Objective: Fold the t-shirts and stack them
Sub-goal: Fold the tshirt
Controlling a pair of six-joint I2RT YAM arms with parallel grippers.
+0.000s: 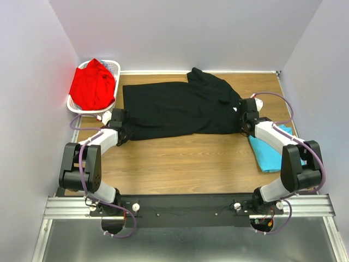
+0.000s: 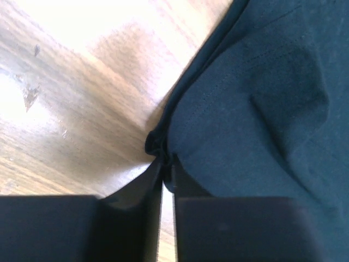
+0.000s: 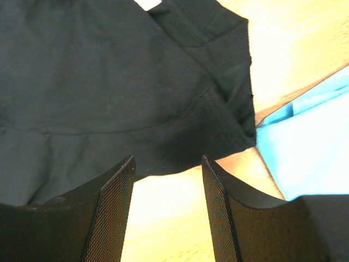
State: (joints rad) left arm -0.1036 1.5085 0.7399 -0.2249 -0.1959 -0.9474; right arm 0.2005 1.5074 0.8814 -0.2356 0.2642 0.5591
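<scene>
A large black t-shirt (image 1: 174, 109) lies spread across the wooden table (image 1: 180, 158). My left gripper (image 1: 121, 131) sits at its near left corner. In the left wrist view the left gripper (image 2: 163, 159) has its jaws nearly together, pinching a bunched edge of the black t-shirt (image 2: 256, 109). My right gripper (image 1: 244, 124) is at the shirt's right end. It stands open (image 3: 168, 164) over bare wood, with the black t-shirt's hem (image 3: 109, 82) just past the fingertips (image 3: 130, 164) and nothing between them. A turquoise t-shirt (image 1: 270, 153) (image 3: 305, 147) lies at the right. A red t-shirt (image 1: 92, 87) fills the basket.
A white lattice basket (image 1: 114, 64) stands at the back left corner, against the wall. White walls close in the table on three sides. A small white neck label (image 3: 148, 3) shows at the top of the right wrist view.
</scene>
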